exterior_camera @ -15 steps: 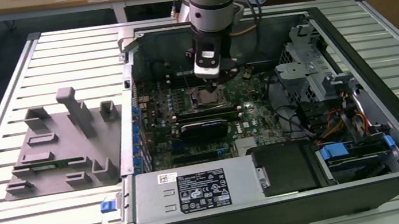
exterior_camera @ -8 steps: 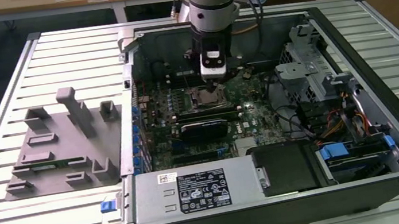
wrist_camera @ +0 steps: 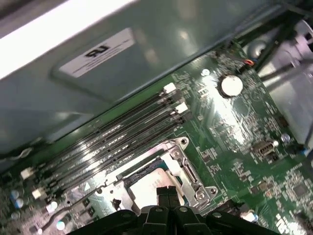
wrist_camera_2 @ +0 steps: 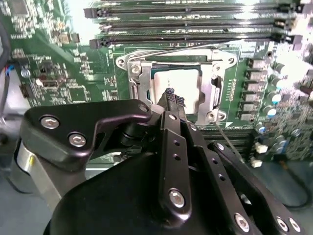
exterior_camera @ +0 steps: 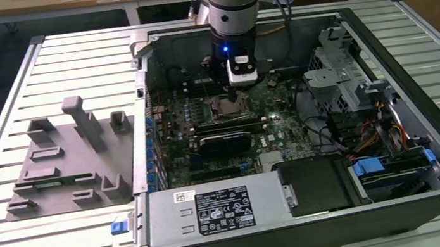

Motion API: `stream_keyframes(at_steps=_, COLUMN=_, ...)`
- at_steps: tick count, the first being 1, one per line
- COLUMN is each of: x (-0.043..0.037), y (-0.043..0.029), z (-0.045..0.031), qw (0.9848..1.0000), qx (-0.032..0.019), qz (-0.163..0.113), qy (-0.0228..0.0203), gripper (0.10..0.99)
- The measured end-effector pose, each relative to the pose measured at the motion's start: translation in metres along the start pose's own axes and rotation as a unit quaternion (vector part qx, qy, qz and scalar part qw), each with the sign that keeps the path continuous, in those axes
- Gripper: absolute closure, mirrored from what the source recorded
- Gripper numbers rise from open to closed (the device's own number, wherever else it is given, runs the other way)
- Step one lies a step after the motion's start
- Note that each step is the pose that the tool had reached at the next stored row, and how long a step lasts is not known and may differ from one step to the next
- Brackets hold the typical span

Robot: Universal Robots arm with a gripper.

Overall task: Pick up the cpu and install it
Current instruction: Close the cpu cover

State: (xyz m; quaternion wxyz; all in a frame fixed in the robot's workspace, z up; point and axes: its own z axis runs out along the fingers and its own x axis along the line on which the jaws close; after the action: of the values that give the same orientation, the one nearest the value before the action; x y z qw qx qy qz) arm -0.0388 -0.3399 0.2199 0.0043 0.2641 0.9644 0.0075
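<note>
The cpu point(wrist_camera_2: 181, 81), a silvery square chip, lies flat inside the metal-framed socket point(wrist_camera_2: 141, 81) on the green motherboard. In both wrist views my gripper point(wrist_camera_2: 171, 94) is shut, its two black fingertips pressed together with nothing between them. The tips sit right over the chip's top plate, at or just above its surface. The first wrist view shows the cpu point(wrist_camera: 144, 187) in the socket frame point(wrist_camera: 190, 175) with the gripper point(wrist_camera: 167, 191) over it. In the exterior view the gripper point(exterior_camera: 237, 97) hangs straight down over the socket point(exterior_camera: 223, 106) inside the open computer case.
Black memory slots point(wrist_camera_2: 195, 24) run alongside the socket. A grey plastic fixture tray point(exterior_camera: 64, 163) lies on the slatted table at the exterior view's left. The case walls, a drive cage point(exterior_camera: 338, 82), cables and the power supply point(exterior_camera: 205, 208) surround the board.
</note>
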Motion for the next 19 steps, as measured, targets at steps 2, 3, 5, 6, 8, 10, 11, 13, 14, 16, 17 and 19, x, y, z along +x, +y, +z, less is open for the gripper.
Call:
stream_keyframes(at_steps=2, x=0.0000, y=0.0000, z=0.0000, qw=0.9998, qx=-0.0001, qz=-0.018, qy=0.0003, gripper=0.980)
stream_keyframes(at_steps=3, x=0.0000, y=0.0000, z=0.0000, qw=0.9996, qx=-0.0001, qz=-0.027, qy=0.0004, gripper=0.980)
stream_keyframes(at_steps=5, x=0.0000, y=0.0000, z=0.0001, qw=0.9987, qx=-0.0003, qz=-0.050, qy=0.0008, gripper=0.980)
stream_keyframes(at_steps=6, x=0.0000, y=0.0000, z=0.0000, qw=0.9982, qx=-0.0002, qz=-0.059, qy=0.0010, gripper=0.980)
stream_keyframes(at_steps=8, x=0.0000, y=0.0000, z=0.0001, qw=0.9970, qx=-0.0003, qz=-0.077, qy=0.0013, gripper=0.980)
stream_keyframes(at_steps=10, x=0.0000, y=0.0000, z=0.0001, qw=0.9955, qx=-0.0005, qz=-0.095, qy=0.0016, gripper=0.980)
stream_keyframes(at_steps=11, x=0.0000, y=0.0000, z=0.0001, qw=0.9946, qx=-0.0005, qz=-0.104, qy=0.0017, gripper=0.980)
stream_keyframes(at_steps=13, x=0.0000, y=0.0000, z=0.0002, qw=0.9925, qx=-0.0006, qz=-0.123, qy=0.0020, gripper=0.980)
stream_keyframes(at_steps=14, x=0.0000, y=0.0000, z=0.0002, qw=0.9913, qx=-0.0006, qz=-0.131, qy=0.0022, gripper=0.980)
stream_keyframes(at_steps=16, x=0.0000, y=0.0000, z=0.0002, qw=0.9888, qx=-0.0006, qz=-0.149, qy=0.0025, gripper=0.980)
stream_keyframes(at_steps=17, x=0.0000, y=0.0000, z=0.0002, qw=0.9874, qx=-0.0007, qz=-0.158, qy=0.0026, gripper=0.980)
stream_keyframes(at_steps=19, x=0.0000, y=0.0000, z=0.0003, qw=0.9843, qx=-0.0008, qz=-0.177, qy=0.0029, gripper=0.980)
